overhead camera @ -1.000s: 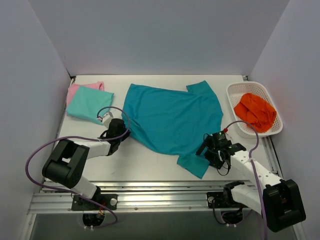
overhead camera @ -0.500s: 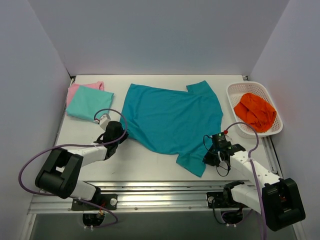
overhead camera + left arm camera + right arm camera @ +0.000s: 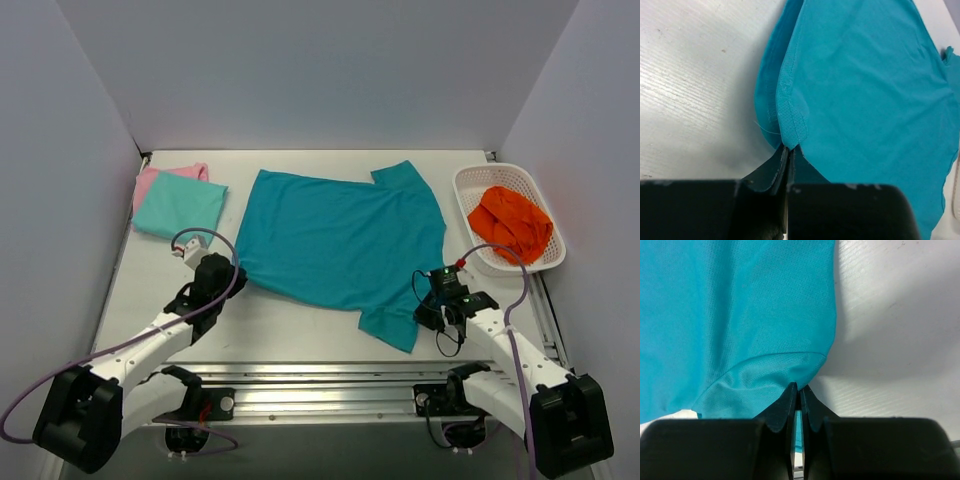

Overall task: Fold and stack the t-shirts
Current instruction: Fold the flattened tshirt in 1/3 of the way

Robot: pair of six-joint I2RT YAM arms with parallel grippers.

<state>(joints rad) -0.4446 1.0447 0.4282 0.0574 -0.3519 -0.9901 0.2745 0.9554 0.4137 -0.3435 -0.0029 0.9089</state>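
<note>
A deep teal t-shirt (image 3: 345,235) lies spread flat across the middle of the table. My left gripper (image 3: 233,272) is shut on its near left corner; the left wrist view shows the hem (image 3: 790,117) pinched at the tips of the left gripper (image 3: 788,148). My right gripper (image 3: 424,316) is shut on the shirt's near right edge, and in the right wrist view the teal cloth (image 3: 740,315) bunches into the closed right gripper (image 3: 799,389). At the back left, a folded aqua-mint t-shirt (image 3: 180,205) rests on a pink t-shirt (image 3: 150,180).
A white lattice basket (image 3: 495,168) stands at the right edge with an orange cloth (image 3: 510,222) in it. Walls close in the table at the back and on both sides. A metal rail (image 3: 320,385) runs along the near edge.
My right gripper has shut on the teal shirt's near right edge. My left arm has drawn back toward the near left with the shirt's corner, pulling that side flatter.
</note>
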